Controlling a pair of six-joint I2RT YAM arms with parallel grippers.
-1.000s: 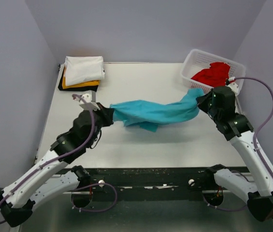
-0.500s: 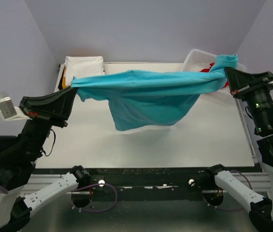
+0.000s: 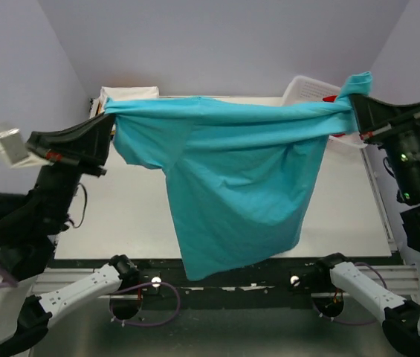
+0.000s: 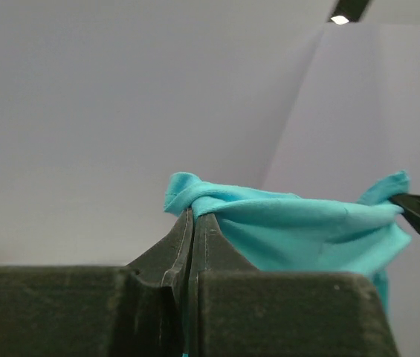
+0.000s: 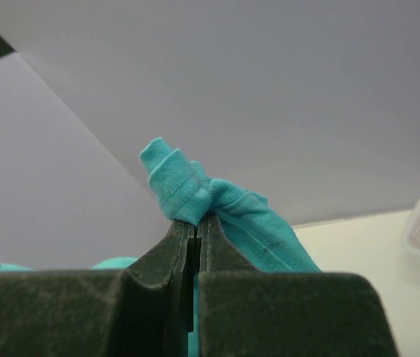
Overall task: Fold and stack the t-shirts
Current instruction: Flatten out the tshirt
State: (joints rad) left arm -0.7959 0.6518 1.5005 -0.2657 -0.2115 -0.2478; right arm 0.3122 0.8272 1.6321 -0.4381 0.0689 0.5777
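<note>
Over the white bench the teal t-shirt hangs in the air, spread wide. Its taut upper edge runs side to side and its body drops toward the near edge, one short sleeve drooping near the left end. The left claw is clamped tight on one bunched top corner and the right claw on the other. Behind the cloth, a folded white t-shirt lies at the far left corner and a white basket at the far right.

The hanging teal t-shirt hides most of the white t-shirt and the basket from us; we can still see a bit of red cloth in the basket.
</note>
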